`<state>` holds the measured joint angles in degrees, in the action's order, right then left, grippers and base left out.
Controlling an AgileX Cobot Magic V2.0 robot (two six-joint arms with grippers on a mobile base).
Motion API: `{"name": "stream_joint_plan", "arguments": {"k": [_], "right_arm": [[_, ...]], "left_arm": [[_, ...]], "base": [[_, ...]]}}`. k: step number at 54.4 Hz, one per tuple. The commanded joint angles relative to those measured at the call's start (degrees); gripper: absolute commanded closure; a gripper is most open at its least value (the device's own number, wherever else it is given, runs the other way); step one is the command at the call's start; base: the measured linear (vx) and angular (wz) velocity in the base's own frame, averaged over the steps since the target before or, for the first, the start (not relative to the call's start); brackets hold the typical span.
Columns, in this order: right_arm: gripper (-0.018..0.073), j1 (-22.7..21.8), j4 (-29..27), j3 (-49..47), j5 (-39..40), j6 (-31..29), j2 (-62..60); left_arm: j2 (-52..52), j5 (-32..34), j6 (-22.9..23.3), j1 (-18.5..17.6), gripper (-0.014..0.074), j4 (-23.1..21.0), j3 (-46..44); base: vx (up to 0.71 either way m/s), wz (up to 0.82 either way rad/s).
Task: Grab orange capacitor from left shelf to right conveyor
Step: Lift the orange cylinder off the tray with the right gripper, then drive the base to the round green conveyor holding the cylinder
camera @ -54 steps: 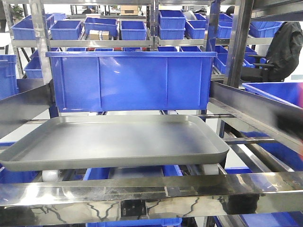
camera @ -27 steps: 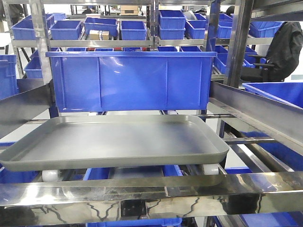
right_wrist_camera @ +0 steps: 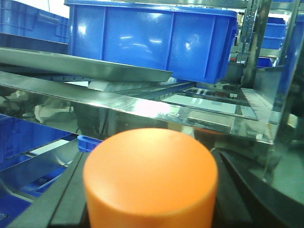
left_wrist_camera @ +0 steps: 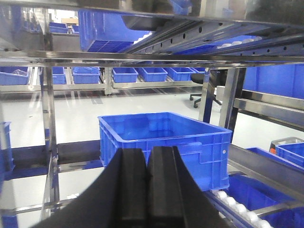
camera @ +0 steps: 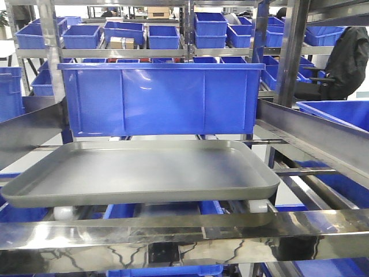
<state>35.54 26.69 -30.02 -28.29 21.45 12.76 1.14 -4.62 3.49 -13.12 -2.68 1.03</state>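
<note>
right hand | clamped on orange capacitor, held between its fingers | left hand closed, empty

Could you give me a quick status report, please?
Left gripper shut, empty. Right gripper shut on capacitor. Tray bare. Conveyor not in view; steel rail crosses ahead of the right wrist.

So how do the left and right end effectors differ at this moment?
The left end effector is shut with its fingers pressed together and nothing between them, while the right end effector grips the orange capacitor. The left one points at an open blue bin in the rack, while the right one faces the edge of the grey tray. Both have dark fingers.
</note>
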Motion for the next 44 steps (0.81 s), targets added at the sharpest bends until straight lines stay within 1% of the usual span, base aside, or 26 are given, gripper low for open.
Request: {"name": "stream_joint_plan", "arguments": {"k": [1, 18, 44], "right_arm": [[0.0567, -0.2, 1.6, -1.6, 4.9, 0.1, 0.6], [0.0567, -0.2, 1.6, -1.6, 5.0, 0.1, 0.6], [0.0567, -0.2, 1.6, -1.6, 5.0, 0.1, 0.6]], "left_arm": [[0.3, 4.6, 0.3, -0.4, 0.0603, -0.3, -1.7], [0.3, 4.6, 0.3, -0.4, 0.0603, -0.3, -1.7], [0.3, 4.6, 0.3, -0.4, 0.0603, -0.3, -1.7]], "base": [[-0.01, 0.05], [-0.05, 0.21], [-0.12, 0.45]]}}
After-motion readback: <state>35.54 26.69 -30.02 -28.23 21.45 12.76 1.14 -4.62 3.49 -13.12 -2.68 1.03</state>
